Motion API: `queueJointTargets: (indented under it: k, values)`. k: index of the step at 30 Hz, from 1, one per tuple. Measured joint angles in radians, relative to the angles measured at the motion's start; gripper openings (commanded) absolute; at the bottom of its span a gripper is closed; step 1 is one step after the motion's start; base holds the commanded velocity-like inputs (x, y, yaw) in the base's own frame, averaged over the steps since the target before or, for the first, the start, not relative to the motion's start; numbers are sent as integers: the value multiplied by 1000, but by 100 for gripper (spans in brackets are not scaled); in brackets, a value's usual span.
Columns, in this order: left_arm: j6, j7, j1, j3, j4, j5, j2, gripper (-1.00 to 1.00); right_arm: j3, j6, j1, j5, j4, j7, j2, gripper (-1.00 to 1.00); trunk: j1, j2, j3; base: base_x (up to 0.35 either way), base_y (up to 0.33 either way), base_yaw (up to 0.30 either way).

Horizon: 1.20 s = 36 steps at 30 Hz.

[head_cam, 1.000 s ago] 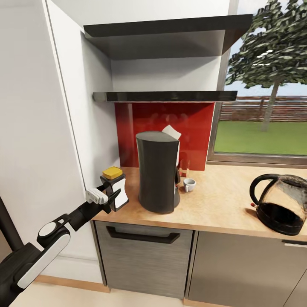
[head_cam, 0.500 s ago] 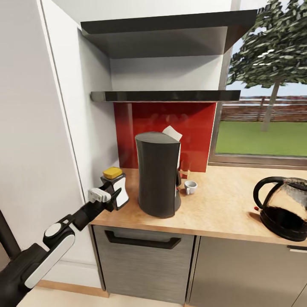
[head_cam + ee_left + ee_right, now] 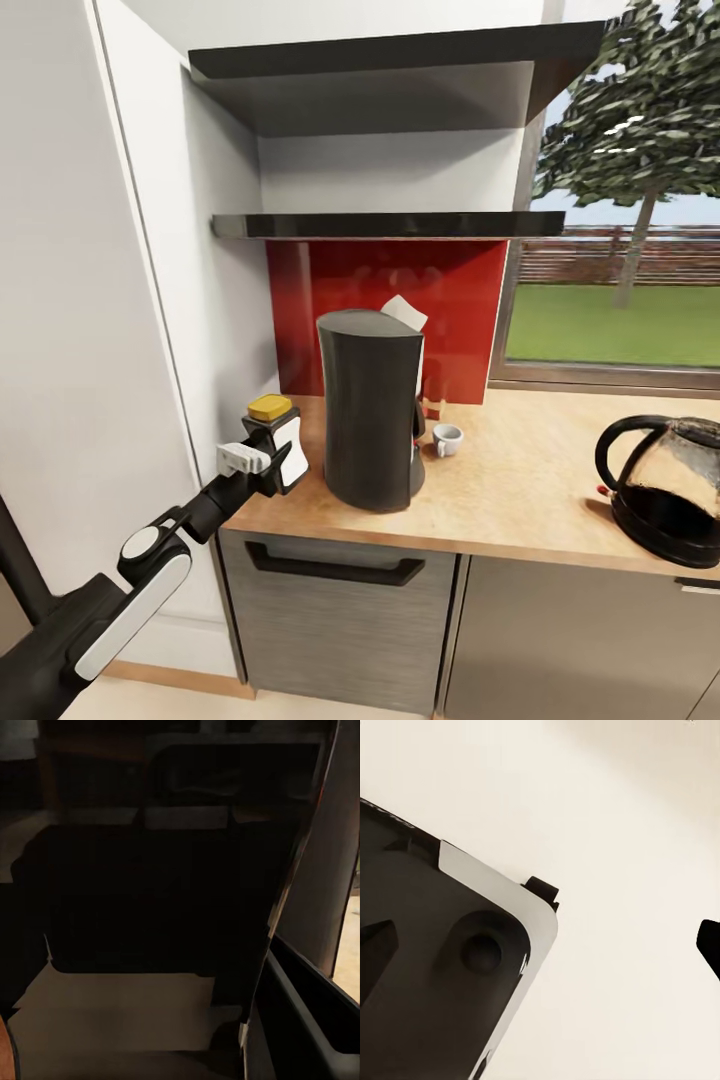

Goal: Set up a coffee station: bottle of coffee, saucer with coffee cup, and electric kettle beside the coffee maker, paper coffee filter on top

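— Bottle of coffee (image 3: 277, 443): small, dark, golden-brown cap, white label down one face. Clamped in the left end effector (image 3: 262, 466) at the near-left corner of the table (image 3: 520, 490), just beside the coffee maker (image 3: 371, 405). Cannot tell whether its base touches the wood.

— And the coffee maker itself?

— Tall, matte grey-black, smooth curved back, flat top. Standing upright on the warm tan wood-grain table. White folded paper coffee filter (image 3: 404, 311) peeking up behind its top edge (pointed corner showing); resting on the machine or behind it, hard to say.

— Anything else nearby?

— Small white coffee cup (image 3: 446, 438) with a loop handle, just beside the machine's base. Electric kettle (image 3: 668, 487) well apart on the other side: clear glass dome, black loop handle, black base with a small red switch. Glossy black kitchen shelf (image 3: 388, 224) above, thin and flat, with a red glossy backsplash (image 3: 460, 290) beneath it.

— Right end effector?

— Cannot tell its state. Right wrist view: pale floor (image 3: 622, 832) and a dark rounded body with a white edge.

— Left wrist view?

— Very dark; blurred black shapes, nothing legible.
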Motion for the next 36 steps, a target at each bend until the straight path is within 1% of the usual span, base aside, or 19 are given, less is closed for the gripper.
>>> queueJointTargets:
  k: [18, 20, 22, 23, 25, 27, 31, 36]
  values:
    - [-1, 2, 0, -1, 10, 0, -4, -100, 0, 0, 0, 2, 2, -9, -1, 100, 0, 0, 0, 37, 0, 0]
    - [-1, 17, 0, -1, 11, 0, -9, -100, 0, 0, 0, 2, 2, -23, -1, 100, 0, 0, 0, 1, 0, 0]
    - [-1, 62, 0, -5, 11, -1, -20, -100, 0, 0, 0, 2, 3, -35, 0, 100, 0, 0, 0, 0, 0, 0]
    - [-1, 91, 0, -18, 10, -1, -26, -100, 0, 0, 0, 2, 3, -39, 0, 100, 0, 0, 0, 0, 0, 0]
    - [-2, 132, 1, -58, 9, -1, -35, -100, 0, 0, 0, 2, 3, -44, 0, 100, 0, 0, 0, 0, 0, 0]
    - [-2, 161, 0, -80, 8, -10, -38, -100, 0, 0, 0, 2, 4, -46, 0, 100, 0, 0, 0, 0, 0, 0]
    - [-3, 181, 0, -94, 7, -16, -41, -100, 0, 0, 0, 2, 3, -48, 0, 100, 0, 0, 0, 0, 0, 0]
    - [-3, 187, 0, -96, 7, -18, -41, -100, 0, 0, 0, 2, 3, -48, 0, 100, 0, 0, 0, 20, 0, 0]
